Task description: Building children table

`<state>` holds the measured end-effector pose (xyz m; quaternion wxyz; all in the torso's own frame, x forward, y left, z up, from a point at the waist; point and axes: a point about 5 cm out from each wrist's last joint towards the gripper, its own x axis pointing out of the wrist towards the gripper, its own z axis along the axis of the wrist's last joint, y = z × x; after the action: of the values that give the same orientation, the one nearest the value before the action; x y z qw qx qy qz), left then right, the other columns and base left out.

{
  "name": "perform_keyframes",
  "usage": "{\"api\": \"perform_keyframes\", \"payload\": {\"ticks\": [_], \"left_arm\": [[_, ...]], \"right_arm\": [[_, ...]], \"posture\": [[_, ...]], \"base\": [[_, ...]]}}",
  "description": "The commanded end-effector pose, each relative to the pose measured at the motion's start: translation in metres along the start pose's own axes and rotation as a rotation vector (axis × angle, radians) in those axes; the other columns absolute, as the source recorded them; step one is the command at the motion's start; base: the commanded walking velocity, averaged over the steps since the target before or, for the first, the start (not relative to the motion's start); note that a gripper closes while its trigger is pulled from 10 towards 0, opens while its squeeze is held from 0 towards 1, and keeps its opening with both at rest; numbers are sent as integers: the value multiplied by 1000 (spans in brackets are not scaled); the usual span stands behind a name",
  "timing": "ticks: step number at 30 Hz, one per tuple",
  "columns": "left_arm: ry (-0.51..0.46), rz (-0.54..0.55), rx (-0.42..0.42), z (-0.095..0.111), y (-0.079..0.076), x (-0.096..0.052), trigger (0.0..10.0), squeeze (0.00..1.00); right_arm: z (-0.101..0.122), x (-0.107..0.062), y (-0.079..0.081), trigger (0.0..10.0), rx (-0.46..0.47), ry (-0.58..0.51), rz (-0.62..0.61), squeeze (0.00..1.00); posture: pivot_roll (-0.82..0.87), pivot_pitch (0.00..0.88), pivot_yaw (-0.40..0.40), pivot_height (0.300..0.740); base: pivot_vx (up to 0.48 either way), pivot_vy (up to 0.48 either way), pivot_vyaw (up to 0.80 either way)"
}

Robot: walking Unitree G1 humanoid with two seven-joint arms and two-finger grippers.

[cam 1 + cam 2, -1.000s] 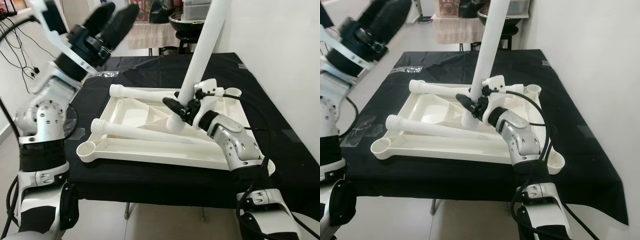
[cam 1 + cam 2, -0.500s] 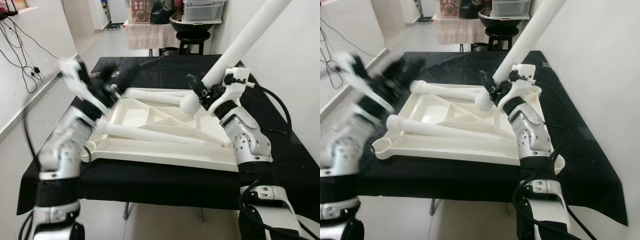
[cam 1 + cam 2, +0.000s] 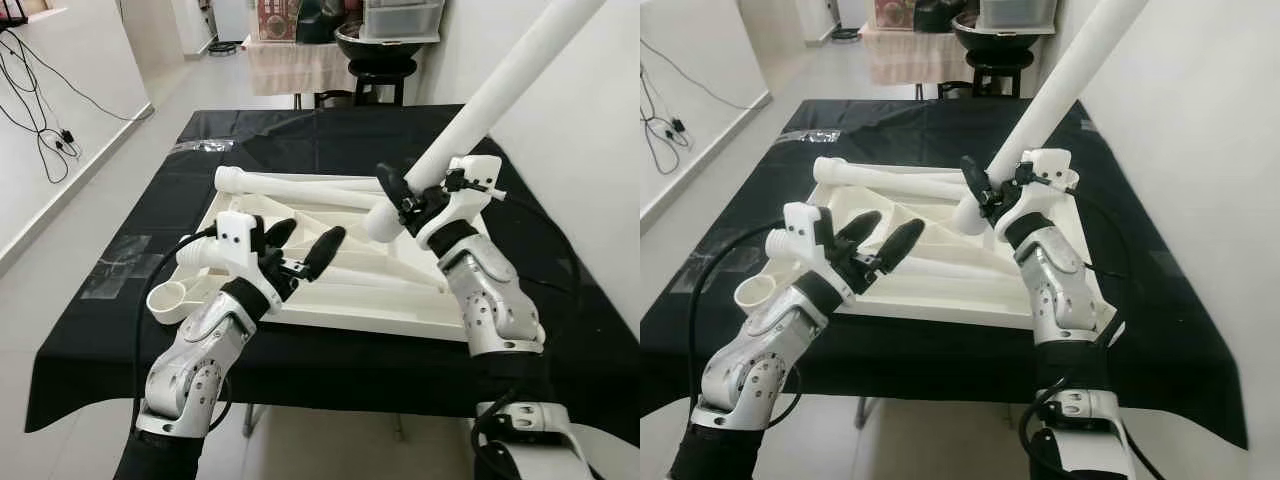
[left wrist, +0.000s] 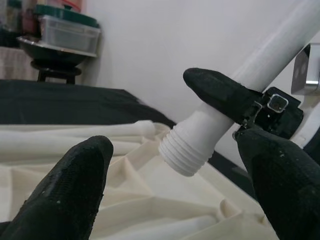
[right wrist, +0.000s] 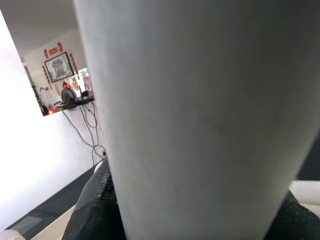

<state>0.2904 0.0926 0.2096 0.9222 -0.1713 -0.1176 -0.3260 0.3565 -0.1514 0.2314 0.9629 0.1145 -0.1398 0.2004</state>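
The left gripper (image 3: 300, 248) hangs nearest the robot, over the near edge of the upturned white tabletop (image 3: 330, 310), its two black fingers spread wide apart with nothing between them. Just under and beyond its fingertips a white table leg (image 3: 360, 275) lies flat across the tabletop's ribbed underside, its threaded end poking out by the gripper's wrist housing. A round corner socket (image 3: 168, 298) of the tabletop sits just beside that wrist, on the outer side.

Ahead of the left gripper and across from it, the right gripper (image 3: 408, 197) is clamped around a second white leg (image 3: 480, 105), holding it close to its threaded end (image 4: 186, 150). That end hangs in the air above the tabletop, clear of its surface, while the rest of the leg slants up and away past the gripper toward the white wall. In the left wrist view the threaded end shows between that gripper's own spread fingers (image 4: 65, 185), well beyond them.

Farther from both grippers, a third leg (image 3: 300, 185) lies along the tabletop's far edge. Everything rests on a black-covered table (image 3: 100, 320). Beyond it stand a stool with a dark bowl (image 3: 385, 40) and plastic boxes.
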Motion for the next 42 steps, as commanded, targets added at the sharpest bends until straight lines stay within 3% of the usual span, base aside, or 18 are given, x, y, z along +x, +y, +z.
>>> {"api": "perform_keyframes", "payload": {"ticks": [1,7,26,28,30,31,33,36,38,42], "left_arm": [[7,-16,4,0,-2,0,10000,0],[29,-34,6,-5,-7,0,10000,0],[165,-5,69,-36,-8,-20,10000,0],[188,-22,87,-39,-10,-23,10000,0],[235,-51,122,-47,-12,-30,10000,0],[235,-51,122,-47,-12,-30,10000,0],[259,-57,130,-52,-14,-34,10000,0],[264,-51,127,-52,-14,-36,10000,0],[267,-38,124,-52,-14,-37,10000,0],[264,-34,131,-51,-14,-38,10000,0]], "right_arm": [[10,0,1,10000,-8,-52,6,0],[12,-1,-2,10000,-39,-58,-4,0],[19,-4,0,10000,-56,-72,47,0],[19,-7,1,10000,-86,-48,110,0],[15,-17,4,10000,-177,34,249,0],[15,-17,4,10000,-177,34,249,0],[11,-25,3,10000,-266,109,333,0],[9,-29,-2,10000,-313,157,350,0],[5,-40,-19,10000,-383,255,346,0],[4,-51,-29,10000,-362,308,348,0]], "posture": [[-18,67,24,740],[-16,67,24,740],[9,90,25,740],[9,97,26,740],[9,103,26,740],[9,103,26,740],[9,112,25,740],[7,119,25,740],[7,127,20,740],[11,135,15,740]], "base": [[0,-480,0],[0,-472,0],[0,0,0],[0,0,0],[0,0,0],[0,0,0],[0,0,0],[0,0,0],[0,0,0],[0,0,0]]}}
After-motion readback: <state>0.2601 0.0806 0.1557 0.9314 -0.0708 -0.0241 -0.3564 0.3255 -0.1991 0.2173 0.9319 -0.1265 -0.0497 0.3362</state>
